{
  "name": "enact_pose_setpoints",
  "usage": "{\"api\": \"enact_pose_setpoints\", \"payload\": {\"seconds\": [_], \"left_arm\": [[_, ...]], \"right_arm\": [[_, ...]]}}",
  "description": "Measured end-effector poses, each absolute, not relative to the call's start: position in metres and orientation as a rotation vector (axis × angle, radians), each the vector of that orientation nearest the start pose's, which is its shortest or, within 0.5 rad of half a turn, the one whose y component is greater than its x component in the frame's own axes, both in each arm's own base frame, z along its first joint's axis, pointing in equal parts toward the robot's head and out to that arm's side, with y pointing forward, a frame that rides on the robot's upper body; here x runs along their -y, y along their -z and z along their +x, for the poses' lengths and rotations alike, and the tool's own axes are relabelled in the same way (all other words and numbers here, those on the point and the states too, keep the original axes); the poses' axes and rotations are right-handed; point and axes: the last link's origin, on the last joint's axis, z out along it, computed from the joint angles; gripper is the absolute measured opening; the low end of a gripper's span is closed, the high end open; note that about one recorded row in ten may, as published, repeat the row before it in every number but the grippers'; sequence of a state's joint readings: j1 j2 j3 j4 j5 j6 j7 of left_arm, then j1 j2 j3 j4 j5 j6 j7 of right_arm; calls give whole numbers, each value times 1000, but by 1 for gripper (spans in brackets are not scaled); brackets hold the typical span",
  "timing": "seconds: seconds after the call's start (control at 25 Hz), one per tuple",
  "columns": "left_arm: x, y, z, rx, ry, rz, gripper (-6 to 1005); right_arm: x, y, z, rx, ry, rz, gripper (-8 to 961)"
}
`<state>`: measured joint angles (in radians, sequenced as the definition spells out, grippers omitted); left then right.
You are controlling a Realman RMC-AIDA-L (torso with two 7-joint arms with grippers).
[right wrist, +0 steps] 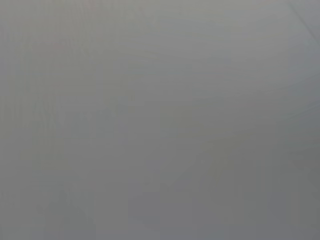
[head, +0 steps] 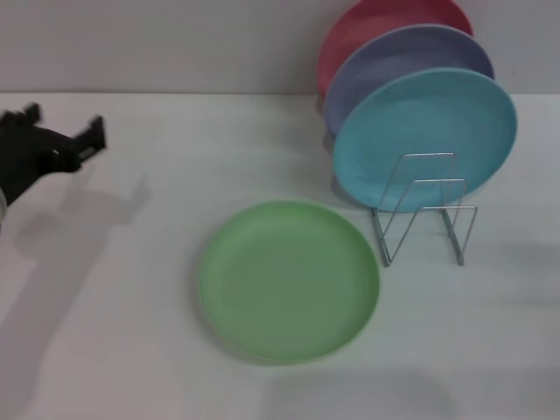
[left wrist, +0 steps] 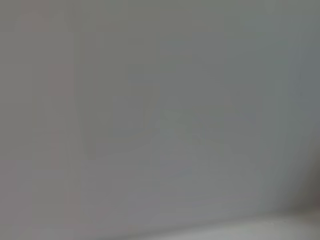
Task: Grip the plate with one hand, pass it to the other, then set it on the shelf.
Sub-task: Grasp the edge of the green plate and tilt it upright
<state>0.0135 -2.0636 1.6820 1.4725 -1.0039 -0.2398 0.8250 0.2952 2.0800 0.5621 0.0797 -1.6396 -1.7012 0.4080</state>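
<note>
Only the head view shows objects: the round light green plastic plate (head: 289,280) is seen flat on the white tabletop (head: 131,289), at 4 o'clock from the spread left pincer (head: 66,131); both wrist views are featureless grey.

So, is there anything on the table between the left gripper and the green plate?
Nothing visible. The left gripper, fingers apart, hovers at the far left; only bare table lies between it and the plate. The shelf stands on the plate's other side.

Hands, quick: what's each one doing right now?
Left hand: open, empty, at the table's far left, apart from the plate.
Right hand: not in view.
</note>
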Motion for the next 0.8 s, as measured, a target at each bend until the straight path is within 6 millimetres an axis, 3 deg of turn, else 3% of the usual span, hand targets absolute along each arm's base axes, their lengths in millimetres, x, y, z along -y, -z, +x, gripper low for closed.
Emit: {"api": "enact_pose_setpoints", "payload": {"seconds": [0.32, 0.56, 0.8], "left_arm": [[-338, -49, -231, 1066, 291, -2100, 806], [-330, -37, -215, 1300, 89, -2221, 788], [-324, -26, -203, 1413, 62, -2235, 774]], "right_arm": [[-262, -74, 354, -435, -1055, -1039, 579], [-271, -79, 349, -407, -1057, -1056, 580], [-276, -83, 348, -384, -1045, -1065, 580]]}}
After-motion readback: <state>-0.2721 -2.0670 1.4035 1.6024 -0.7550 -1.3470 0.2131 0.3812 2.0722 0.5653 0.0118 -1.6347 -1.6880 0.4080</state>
